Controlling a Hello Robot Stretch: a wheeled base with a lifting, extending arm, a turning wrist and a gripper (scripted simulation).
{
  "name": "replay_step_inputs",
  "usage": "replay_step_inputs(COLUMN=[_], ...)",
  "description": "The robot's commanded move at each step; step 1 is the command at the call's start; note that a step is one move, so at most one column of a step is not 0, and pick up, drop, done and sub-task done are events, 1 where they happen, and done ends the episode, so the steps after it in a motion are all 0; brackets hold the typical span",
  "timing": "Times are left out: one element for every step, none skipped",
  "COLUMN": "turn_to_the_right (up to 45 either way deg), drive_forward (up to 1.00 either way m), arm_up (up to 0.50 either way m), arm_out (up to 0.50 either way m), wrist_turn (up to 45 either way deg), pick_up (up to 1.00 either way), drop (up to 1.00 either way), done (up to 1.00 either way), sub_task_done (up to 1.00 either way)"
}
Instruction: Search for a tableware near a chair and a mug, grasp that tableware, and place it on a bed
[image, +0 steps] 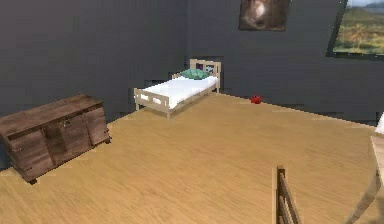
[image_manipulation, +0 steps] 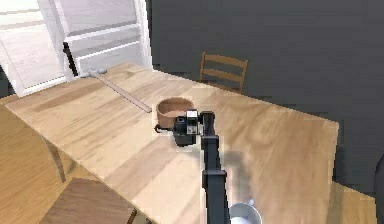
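Bowl (image_manipulation: 172, 105), brown, stands on the table (image_manipulation: 280, 130), at seven o'clock from the chair (image_manipulation: 224, 70). Probably rigid, light and chippable; best taken by the rim. The gripper (image_manipulation: 172, 128) is at its six o'clock; whether it holds anything, I cannot tell.

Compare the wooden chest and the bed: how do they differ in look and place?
The chest is dark brown wood; the bed has a pale frame and white bedding. The chest stands near, at the forward view's left; the bed stands farther off, in the corner. The chest is a closed box; the bed is long, with a green pillow. Both rest on the wooden floor.
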Motion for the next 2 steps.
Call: replay_step_inputs(turn_to_the_right=[0.0, 0.0], drive_forward=[0.00, 0.00], arm_up=[0.22, 0.00], arm_out=[0.00, 0.00], wrist_turn=[0.0, -45.0], pick_up=[0.00, 0.00], drop=[0.00, 0.00], done=[0.00, 0.00], sub_task_done=[0.00, 0.00])
